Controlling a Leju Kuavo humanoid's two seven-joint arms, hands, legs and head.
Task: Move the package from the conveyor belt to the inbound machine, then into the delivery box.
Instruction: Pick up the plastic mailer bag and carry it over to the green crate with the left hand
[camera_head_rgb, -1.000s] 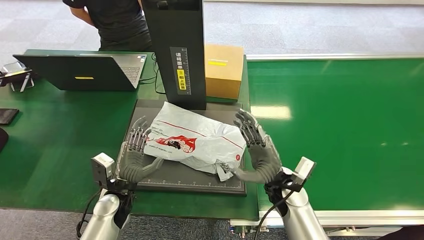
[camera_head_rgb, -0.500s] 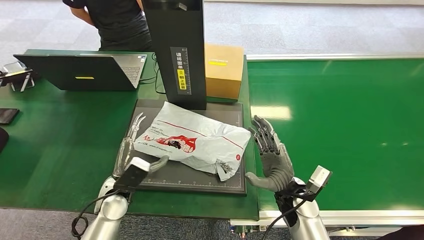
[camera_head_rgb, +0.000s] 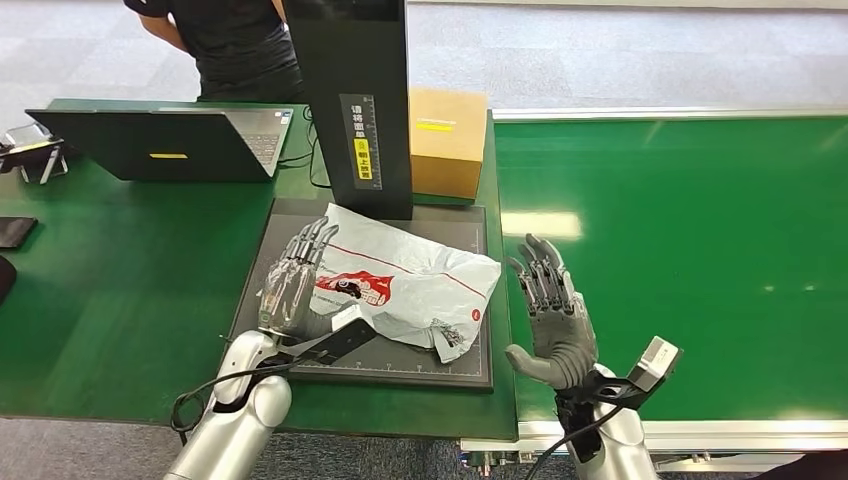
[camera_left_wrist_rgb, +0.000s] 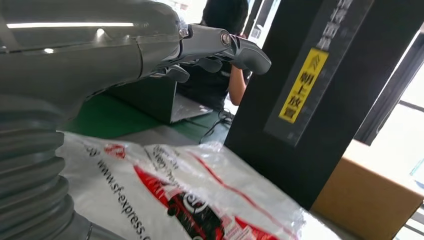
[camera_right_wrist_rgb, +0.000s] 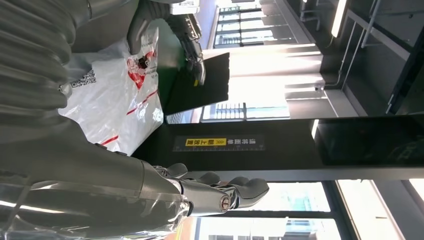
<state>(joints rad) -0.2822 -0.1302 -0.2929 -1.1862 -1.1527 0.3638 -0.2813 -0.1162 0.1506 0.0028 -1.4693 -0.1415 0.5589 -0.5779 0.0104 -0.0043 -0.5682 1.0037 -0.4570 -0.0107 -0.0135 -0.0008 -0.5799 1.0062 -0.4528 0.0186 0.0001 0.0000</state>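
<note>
A white plastic package (camera_head_rgb: 415, 280) with red print lies flat on the dark plate (camera_head_rgb: 400, 362) of the inbound machine, in front of its black column (camera_head_rgb: 350, 100). My left hand (camera_head_rgb: 295, 278) hovers over the package's left end with fingers stretched out and gripping nothing. In the left wrist view those fingers (camera_left_wrist_rgb: 220, 45) stand clear above the package (camera_left_wrist_rgb: 190, 200). To the right of the package, near the conveyor belt's (camera_head_rgb: 700, 250) edge, my right hand (camera_head_rgb: 552, 315) is open and apart from it. The right wrist view shows the package (camera_right_wrist_rgb: 115, 95) beyond the spread right hand (camera_right_wrist_rgb: 125, 195).
A cardboard box (camera_head_rgb: 447, 140) stands right of the column. A laptop (camera_head_rgb: 165, 145) sits at the back left, with a person (camera_head_rgb: 230, 40) behind it. A dark phone (camera_head_rgb: 15, 232) lies at the table's left edge. The green belt stretches away on the right.
My right hand let go of the package's right end and drew back to the right. My left hand came off the left edge and swung over the package's left end.
</note>
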